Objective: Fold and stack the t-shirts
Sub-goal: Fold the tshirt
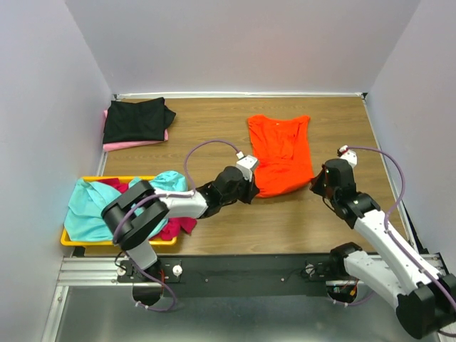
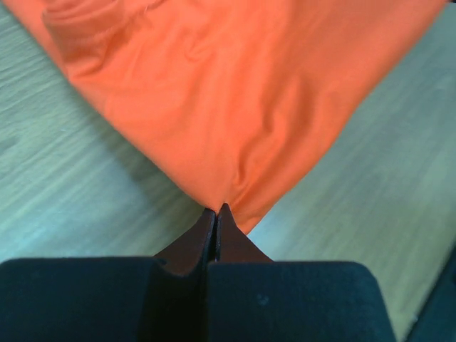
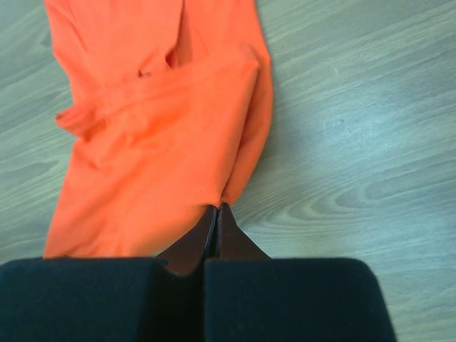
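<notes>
Left claw point(image 2: 216, 211) and right claw point(image 3: 216, 208) are each pinched shut on a near corner of the orange shirt point(image 1: 280, 153), spread flat on the table point(image 1: 214, 135), likely so both corners can lift together for a fold toward its collar; the black shirt point(image 1: 135, 120) is well left of it.

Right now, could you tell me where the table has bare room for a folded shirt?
Bare wood lies between the black t-shirt and the orange t-shirt, between that and the right wall, and along the front edge near centre. Crowded: the yellow tray, heaped with shirts, and the orange hem, pinched by the left end effector and right end effector.
</notes>
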`<state>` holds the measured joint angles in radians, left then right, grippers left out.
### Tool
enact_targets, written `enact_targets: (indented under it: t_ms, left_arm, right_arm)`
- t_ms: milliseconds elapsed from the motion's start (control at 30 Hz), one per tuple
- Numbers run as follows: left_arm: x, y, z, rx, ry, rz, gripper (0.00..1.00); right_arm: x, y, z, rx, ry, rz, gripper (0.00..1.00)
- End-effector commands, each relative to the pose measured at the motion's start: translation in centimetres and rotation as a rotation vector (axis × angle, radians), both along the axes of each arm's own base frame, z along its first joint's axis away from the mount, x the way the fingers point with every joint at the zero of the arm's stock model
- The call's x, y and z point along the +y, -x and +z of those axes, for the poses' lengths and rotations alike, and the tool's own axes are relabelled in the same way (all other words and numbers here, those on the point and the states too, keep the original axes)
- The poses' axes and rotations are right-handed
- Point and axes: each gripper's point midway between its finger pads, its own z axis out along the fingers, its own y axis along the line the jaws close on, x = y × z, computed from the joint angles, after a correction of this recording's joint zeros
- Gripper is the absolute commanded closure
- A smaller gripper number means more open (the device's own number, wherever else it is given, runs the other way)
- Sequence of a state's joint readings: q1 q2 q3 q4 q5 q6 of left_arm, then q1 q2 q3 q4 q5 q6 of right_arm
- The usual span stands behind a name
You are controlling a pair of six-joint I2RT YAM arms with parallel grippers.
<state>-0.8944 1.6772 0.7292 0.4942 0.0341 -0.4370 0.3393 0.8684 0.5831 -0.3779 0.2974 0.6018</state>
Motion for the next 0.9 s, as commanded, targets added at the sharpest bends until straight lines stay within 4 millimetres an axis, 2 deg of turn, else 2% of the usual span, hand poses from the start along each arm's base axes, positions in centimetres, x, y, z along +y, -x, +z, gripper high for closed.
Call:
enact_targets:
  t_ms: [0,167,533,633,700,867]
  left_arm:
    - [-0.1,1.5,3.1,-0.027,0.058,0.021,1.0]
    - [0.2,3.4,5.7,-0.034,0.107,0.028,1.0]
    - [-0.2,7.9,8.0,-0.002,0.151,0.004,1.0]
    - [-0.3,9.4,9.9,0.0,0.205,-0.008,1.0]
    - [-0.2,9.6,10.3,-0.003,0.217,-0.005,1.0]
    - [-0.6,9.1,9.0,0.0,0.187,0.012,1.0]
  right_arm:
    - [-0.1,0.8,2.0,-0.023,-0.009,0.013,0.99]
    - [-0.3,0.8,4.1,-0.068,-0.017,0.008,0.99]
    - [-0.9,1.4,9.2,-0.171,-0.032,-0.005,0.99]
    - [-1.2,1.6,10.2,-0.193,-0.027,-0.011,1.0]
    - [-1.3,1.5,10.4,-0.198,-0.019,-0.016,1.0]
    - [-1.6,0.2,10.5,-0.191,0.003,-0.049,0.99]
